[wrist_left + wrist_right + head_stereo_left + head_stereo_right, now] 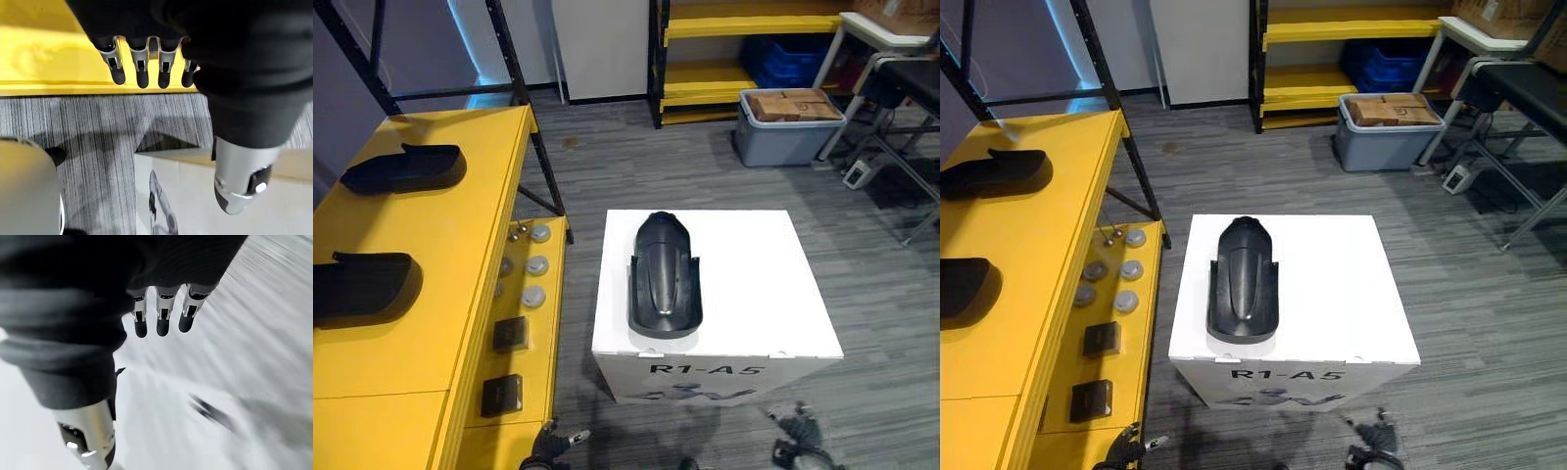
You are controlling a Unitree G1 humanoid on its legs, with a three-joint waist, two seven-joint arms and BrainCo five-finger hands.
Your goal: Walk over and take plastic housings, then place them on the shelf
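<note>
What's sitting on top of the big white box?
One black plastic housing lies alone on the white box. It covers the patch of box top beneath it, and the closed box hides whatever is inside.

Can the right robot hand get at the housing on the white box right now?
Probably yes: the housing lies alone on the white box, nothing covering it. The right robot hand hangs open and empty, low near the box's front, so it must rise first.

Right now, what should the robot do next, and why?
Probably raise the left hand and right hand toward the housing on the box: it lies untouched, and both hands hang low, open and empty. Two more housings already sit on the shelf.
</note>
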